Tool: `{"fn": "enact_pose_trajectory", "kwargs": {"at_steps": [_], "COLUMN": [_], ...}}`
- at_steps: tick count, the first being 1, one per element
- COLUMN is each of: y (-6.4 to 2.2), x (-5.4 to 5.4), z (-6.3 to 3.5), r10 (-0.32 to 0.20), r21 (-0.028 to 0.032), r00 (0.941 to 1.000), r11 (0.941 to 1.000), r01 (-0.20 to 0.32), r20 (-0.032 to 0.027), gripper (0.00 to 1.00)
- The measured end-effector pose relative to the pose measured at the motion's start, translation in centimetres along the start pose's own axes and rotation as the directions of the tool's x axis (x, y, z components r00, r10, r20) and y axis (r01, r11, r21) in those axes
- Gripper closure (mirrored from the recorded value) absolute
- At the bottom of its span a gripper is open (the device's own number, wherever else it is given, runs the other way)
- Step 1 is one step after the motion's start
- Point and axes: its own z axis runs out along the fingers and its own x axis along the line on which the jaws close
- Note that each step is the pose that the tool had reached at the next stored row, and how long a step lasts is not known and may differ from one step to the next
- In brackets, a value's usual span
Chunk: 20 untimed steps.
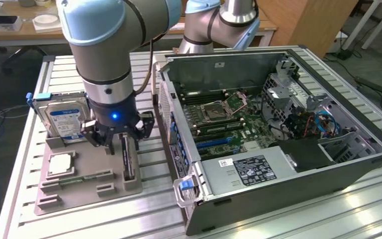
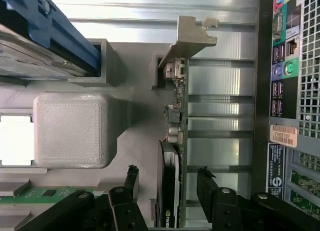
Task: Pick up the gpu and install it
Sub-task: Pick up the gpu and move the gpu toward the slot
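pincer (image 1: 119, 140) hung wide open, one finger each side of gpu (image 1: 129, 160), not clamped. gpu stood on edge in slot of grey holder (image 1: 105, 188) on surface (image 1: 78, 69), presumably so flat faces were grabbable. open PC case (image 1: 257, 199) just beside.

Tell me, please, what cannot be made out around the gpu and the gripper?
- Exterior view: one end of the gpu is hidden behind the gripper.
- Wrist view: one end of the gpu runs off the picture's edge, between the open gripper's fingers.
- Wrist view: the hard drive is mostly cut off by the edge.
- Exterior view: print on the power supply label is too small to read.
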Motion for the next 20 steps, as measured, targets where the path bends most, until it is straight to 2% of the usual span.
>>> {"fn": "enact_pose_trajectory", "kwargs": {"at_steps": [5,20], "y": [-0.03,0.16], "x": [0.02,0.02], "z": [0.71,0.91], "r10": [0.0,0.0], "r21": [-0.0001,0.0], "r00": [1.0,1.0], "r11": [1.0,1.0], "r01": [0.0,0.0], "r20": [0.0001,-0.0001], "gripper": [0.41,0.41]}}
